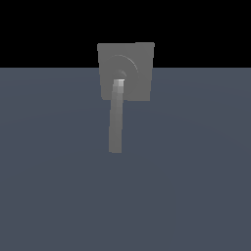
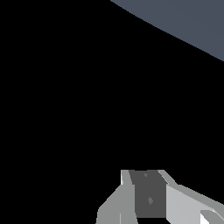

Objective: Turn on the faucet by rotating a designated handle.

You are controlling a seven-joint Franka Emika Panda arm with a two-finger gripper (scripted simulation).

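Faucet (image 1: 135, 61) position: at the far edge of the slate-blue worktop (image 1: 196, 171), about midway along that edge, its square plate rising past the edge against the black background. The plate faces the exterior camera, and faint concentric rings mark its centre.

Handle (image 1: 116, 117): one slim grey bar, paler at its root, leaves the plate centre and runs toward the near edge of the worktop. It leans slightly toward the exterior view's left. Its free tip hangs clear of the plate, with nothing touching it. I judge this layout favours contact near the tip, where leverage about the root is greatest.

My gripper (image 2: 148, 197): absent from the exterior view, so it stands well apart from the faucet. The wrist view shows only pale finger ends flanking a darker grey panel; their near parts are cut off by the frame. I cannot tell whether my fingers are spread or closed. Nothing is visibly held between them.

Wrist camera: aimed mostly at black background, with one corner of worktop. Neither plate nor bar appears there.

Judgement: rotation not yet begun; approach is the step in hand.
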